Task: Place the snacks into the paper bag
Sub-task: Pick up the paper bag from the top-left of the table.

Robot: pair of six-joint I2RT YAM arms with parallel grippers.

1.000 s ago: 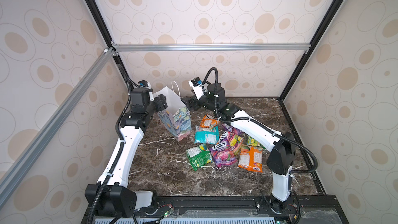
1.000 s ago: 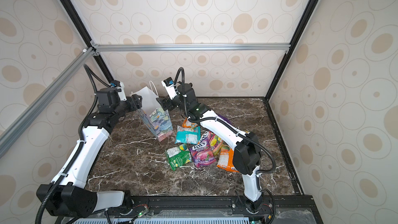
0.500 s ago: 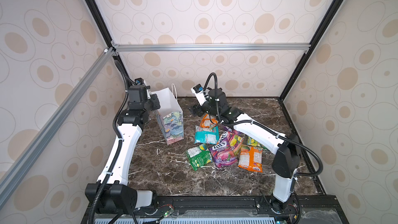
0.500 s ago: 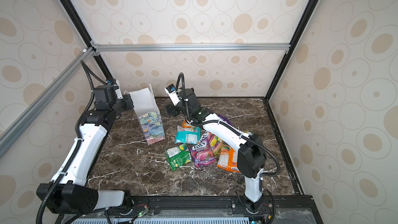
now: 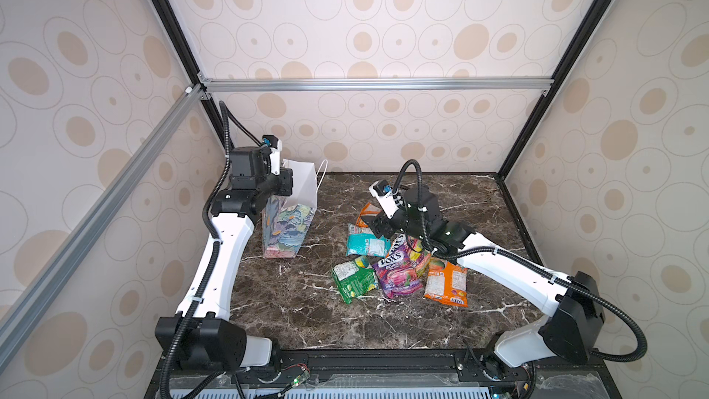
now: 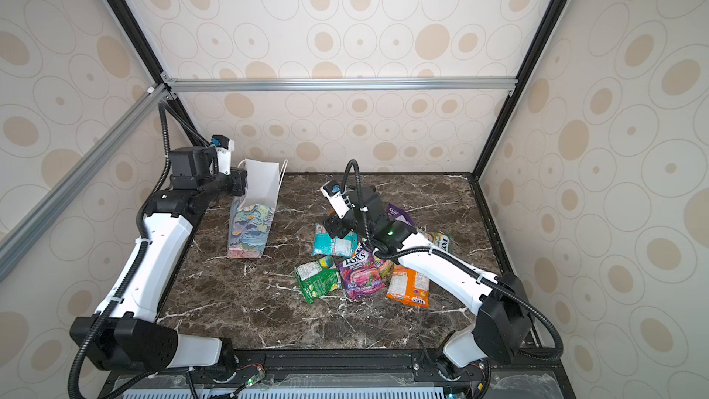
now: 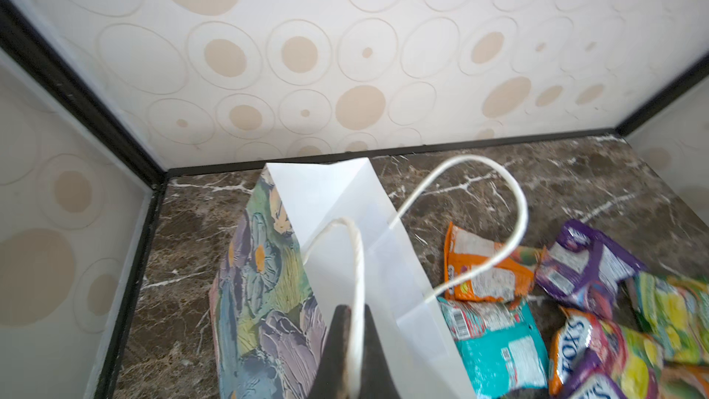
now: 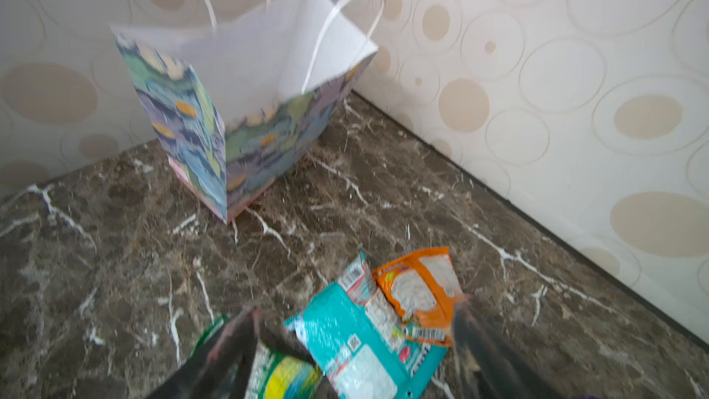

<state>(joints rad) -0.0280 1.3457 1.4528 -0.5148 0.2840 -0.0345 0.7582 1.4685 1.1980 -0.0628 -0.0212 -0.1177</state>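
The paper bag point(image 5: 287, 228) point(image 6: 251, 228) is standing upright on the dark marble desk point(image 5: 307, 320), towards its far left part, with its mouth open and the plain white inside showing in both top views. The left end effector point(image 5: 286, 186) point(image 7: 355, 347) is reaching the bag's top edge from the left. In the left wrist view its dark fingers point(image 7: 337, 339) are pressing together, with one white cord handle point(image 7: 358, 262) running between them, so it is gripping that handle. The other cord handle point(image 7: 514, 201) is arching free on the bag's far side.

The snacks are lying in a loose heap on the desk, to the right of the bag and apart from it. The right end effector point(image 5: 374, 224) point(image 8: 356, 307) is hovering low over the far end of the heap with its jaws spread wide and holding nothing. In the right wrist view a teal packet point(image 8: 356, 351) point(image 5: 366, 243) is lying between its fingers point(image 8: 238, 347). An orange packet point(image 8: 422, 285) point(image 5: 366, 211) is overlapping the teal packet's far edge. Closer to the robot, a green packet point(image 5: 353, 278), a purple FOX'S packet point(image 5: 397, 274) and a second orange packet point(image 5: 447, 282) are lying side by side. Another purple packet point(image 6: 399, 214) is showing behind the right arm in a top view.
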